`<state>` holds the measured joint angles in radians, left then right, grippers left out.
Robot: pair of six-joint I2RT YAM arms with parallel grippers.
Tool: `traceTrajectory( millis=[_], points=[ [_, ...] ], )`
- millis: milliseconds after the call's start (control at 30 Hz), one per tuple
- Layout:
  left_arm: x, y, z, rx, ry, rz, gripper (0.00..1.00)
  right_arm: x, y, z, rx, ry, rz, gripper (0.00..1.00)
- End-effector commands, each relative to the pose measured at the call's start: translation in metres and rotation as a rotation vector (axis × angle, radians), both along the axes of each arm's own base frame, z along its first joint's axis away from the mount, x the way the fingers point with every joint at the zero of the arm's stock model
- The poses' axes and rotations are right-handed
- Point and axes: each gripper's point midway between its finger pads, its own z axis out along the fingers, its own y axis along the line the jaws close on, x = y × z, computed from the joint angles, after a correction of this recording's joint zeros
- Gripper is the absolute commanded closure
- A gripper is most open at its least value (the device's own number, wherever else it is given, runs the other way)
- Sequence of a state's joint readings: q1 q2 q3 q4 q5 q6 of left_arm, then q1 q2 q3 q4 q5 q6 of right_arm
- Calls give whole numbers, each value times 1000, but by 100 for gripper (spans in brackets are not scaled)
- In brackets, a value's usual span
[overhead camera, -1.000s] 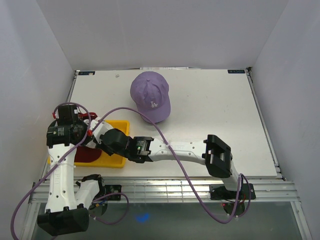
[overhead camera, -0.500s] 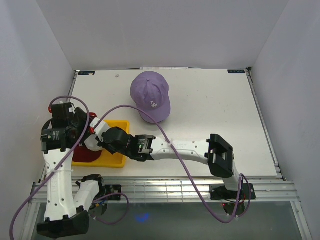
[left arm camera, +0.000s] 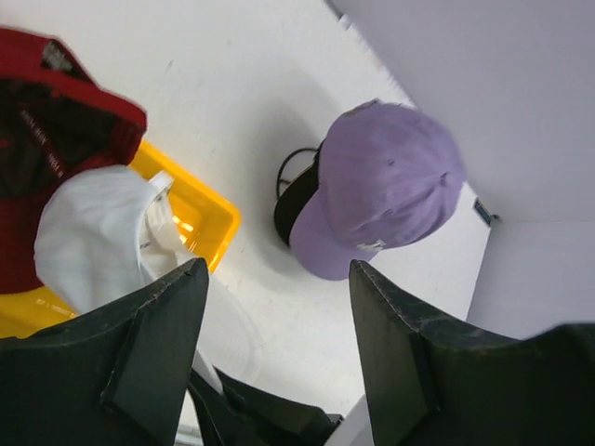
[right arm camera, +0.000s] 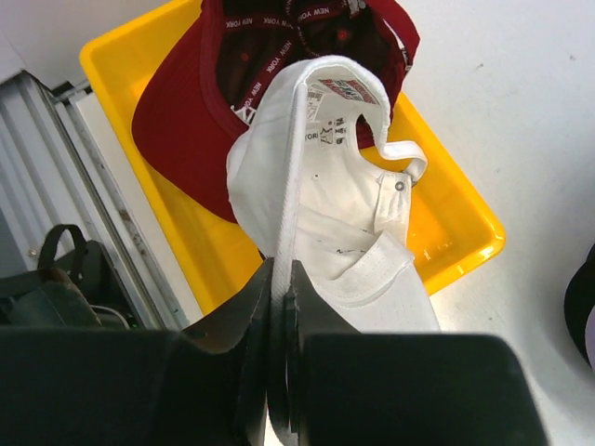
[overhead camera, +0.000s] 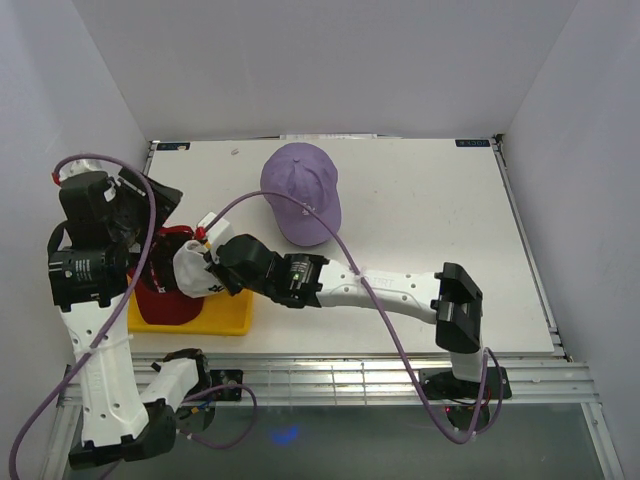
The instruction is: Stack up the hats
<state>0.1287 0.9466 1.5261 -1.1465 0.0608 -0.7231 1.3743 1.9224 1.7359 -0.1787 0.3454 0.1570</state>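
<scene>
A lavender hat [overhead camera: 300,190] [left arm camera: 390,177] sits at the back middle of the table, with something black [left arm camera: 293,200] showing under its edge. Over the yellow tray [overhead camera: 228,320] [right arm camera: 456,232], my right gripper [overhead camera: 212,270] [right arm camera: 281,279] is shut on the rim of a white hat [overhead camera: 190,268] [right arm camera: 325,214] [left arm camera: 88,232], which hangs open side toward the wrist camera. A dark red hat [overhead camera: 160,300] [right arm camera: 186,130] [left arm camera: 46,139] lies upside down in the tray beneath it. My left gripper [overhead camera: 155,198] [left arm camera: 279,279] is raised above the table's left side, open and holding nothing.
The tray stands at the near left corner of the white table [overhead camera: 430,220], close to the metal rail [overhead camera: 330,375] at the front edge. White walls enclose the table on the left, back and right. The right arm's purple cable [overhead camera: 330,240] loops across the middle.
My left gripper has opened and risen up and back from the tray. The right gripper has lifted the white hat above the tray, and its arm has shifted right.
</scene>
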Motion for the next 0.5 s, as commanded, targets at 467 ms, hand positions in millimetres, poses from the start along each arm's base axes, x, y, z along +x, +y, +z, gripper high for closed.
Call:
traceTrajectory(
  millis=[467],
  points=[
    [-2, -23, 93, -4, -313, -129, 30, 62, -85, 152, 625, 406, -25, 92]
  ],
)
